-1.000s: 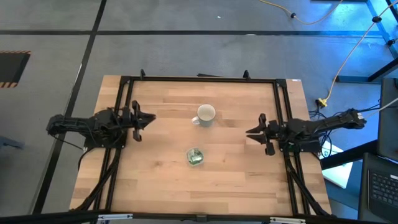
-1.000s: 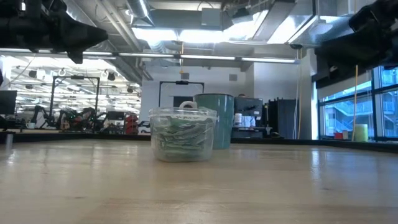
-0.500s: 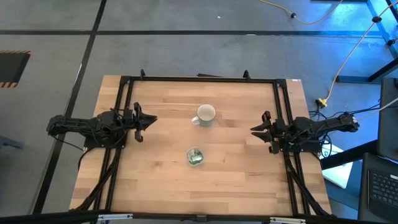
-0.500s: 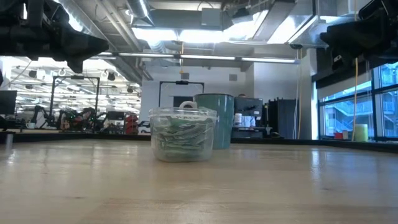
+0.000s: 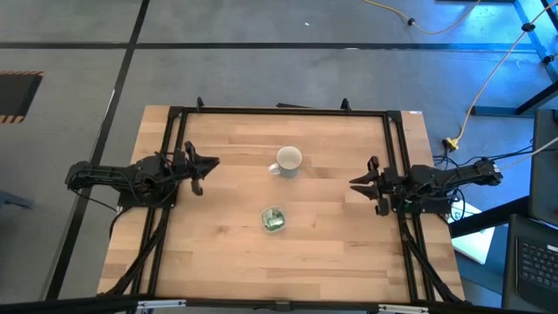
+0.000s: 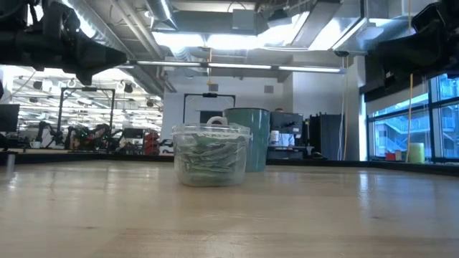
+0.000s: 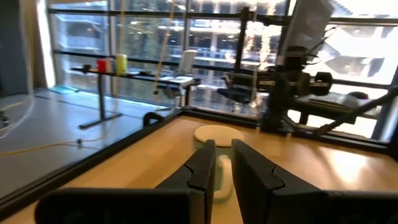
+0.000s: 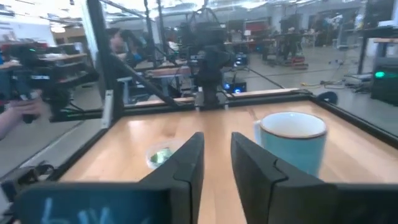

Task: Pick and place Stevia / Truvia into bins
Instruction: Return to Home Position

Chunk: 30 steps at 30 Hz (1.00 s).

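Observation:
A small clear plastic cup [image 5: 274, 220] stands on its base near the table's middle, filled with green and white sachets [image 6: 210, 159]; no sachets lie loose on the table. The right wrist view also shows the cup [image 8: 160, 155]. My left gripper [image 5: 214, 163] hovers over the table's left part, well clear of the cup, fingers a narrow gap apart [image 7: 224, 163]. My right gripper [image 5: 352, 183] hovers over the right part, also narrowly open [image 8: 216, 146]. Neither holds anything.
A teal mug [image 5: 288, 160] with a handle stands upright just beyond the cup, between the two grippers; it also shows in both wrist views [image 7: 217, 134] [image 8: 292, 140]. A black frame [image 5: 279, 111] runs around the wooden table. Bare wood lies around the cup.
My right gripper has stayed about where it was. My left gripper has dipped slightly lower. The cup and the mug have stayed where they were.

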### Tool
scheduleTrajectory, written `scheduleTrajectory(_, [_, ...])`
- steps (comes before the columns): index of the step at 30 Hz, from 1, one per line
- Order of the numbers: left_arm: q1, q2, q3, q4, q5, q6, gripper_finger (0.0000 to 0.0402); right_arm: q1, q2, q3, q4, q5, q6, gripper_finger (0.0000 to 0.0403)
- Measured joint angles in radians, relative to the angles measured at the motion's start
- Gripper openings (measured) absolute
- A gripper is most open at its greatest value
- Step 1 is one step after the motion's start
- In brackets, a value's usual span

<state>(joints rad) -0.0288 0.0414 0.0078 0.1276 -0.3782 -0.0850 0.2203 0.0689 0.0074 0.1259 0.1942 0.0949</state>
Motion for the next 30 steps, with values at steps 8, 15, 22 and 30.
scheduleTrajectory(8, [0.000,0.000,0.000,0.002,-0.046,0.001,0.0047,0.000,0.000,0.000,-0.004,0.102,-0.051,0.0084])
scheduleTrajectory(15, [0.000,0.000,0.000,0.002,-0.046,0.002,0.0047,0.000,0.004,0.001,-0.048,0.233,-0.026,0.0084])
scheduleTrajectory(22, [0.000,0.000,0.000,0.003,-0.168,0.042,0.0047,0.000,0.005,0.001,-0.044,0.483,-0.024,0.0084])
scheduleTrajectory(30, [0.000,0.000,0.000,0.002,-0.262,0.052,0.0047,0.000,0.005,0.001,-0.056,0.676,-0.024,0.0084])
